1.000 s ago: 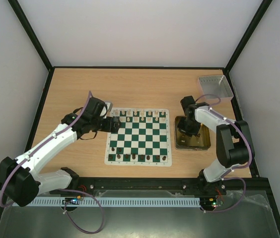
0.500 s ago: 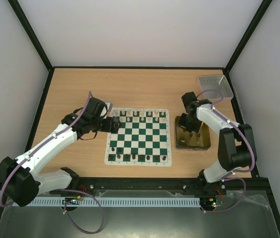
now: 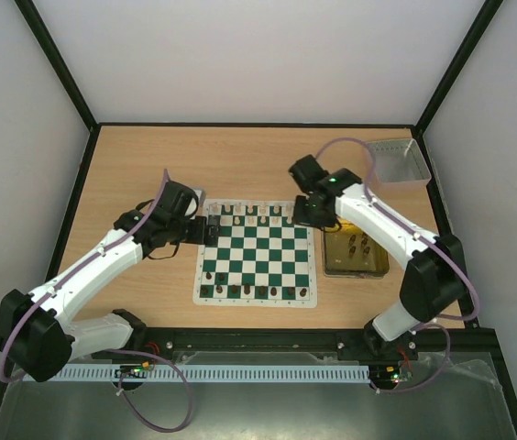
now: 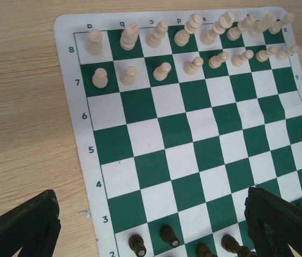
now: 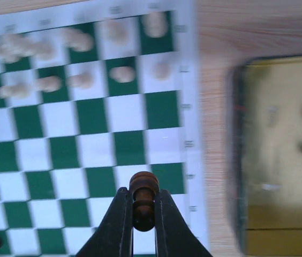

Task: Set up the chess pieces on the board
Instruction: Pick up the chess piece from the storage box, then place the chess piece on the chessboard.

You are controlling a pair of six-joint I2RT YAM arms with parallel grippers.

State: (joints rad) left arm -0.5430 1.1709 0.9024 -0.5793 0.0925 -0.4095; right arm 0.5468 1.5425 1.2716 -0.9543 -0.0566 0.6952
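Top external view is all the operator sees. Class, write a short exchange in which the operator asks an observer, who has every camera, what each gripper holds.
Operator: From above I can't tell. Does the right gripper hold anything?
Observer: Yes. The right wrist view shows it shut on a dark brown piece.
Operator: And the left gripper?
Observer: The left wrist view shows it open and holding nothing, with the board, its pieces and bare table below it.
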